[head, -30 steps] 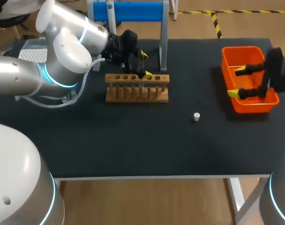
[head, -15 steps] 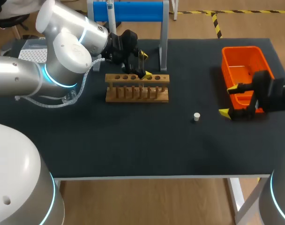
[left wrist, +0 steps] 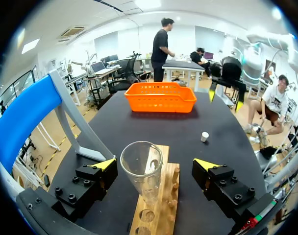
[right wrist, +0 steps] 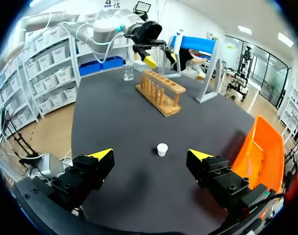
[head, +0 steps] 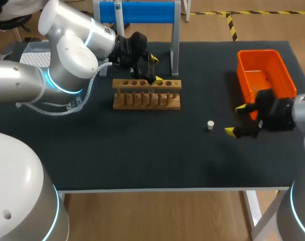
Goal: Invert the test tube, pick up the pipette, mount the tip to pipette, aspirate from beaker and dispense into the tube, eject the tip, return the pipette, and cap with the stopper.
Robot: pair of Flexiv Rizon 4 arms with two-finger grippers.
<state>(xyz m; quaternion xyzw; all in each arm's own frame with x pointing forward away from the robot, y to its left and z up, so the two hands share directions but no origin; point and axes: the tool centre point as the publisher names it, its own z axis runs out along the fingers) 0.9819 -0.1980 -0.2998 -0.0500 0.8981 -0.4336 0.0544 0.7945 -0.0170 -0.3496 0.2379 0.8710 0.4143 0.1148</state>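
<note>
Stopper [head: 210, 125], small and white, stands on end on the black table [head: 142, 150], right of centre. The right gripper [head: 235, 119], fingers spread and empty, hovers just to its right, far nearer than the left arm [head: 67, 55].

Lab: wooden tube rack [head: 146, 95], glass test tube [left wrist: 141, 169].

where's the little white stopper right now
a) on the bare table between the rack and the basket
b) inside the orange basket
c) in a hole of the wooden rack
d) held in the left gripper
a: the white stopper stands on the black table, apart from both the wooden rack and the orange basket, just ahead of the open right gripper.
</note>
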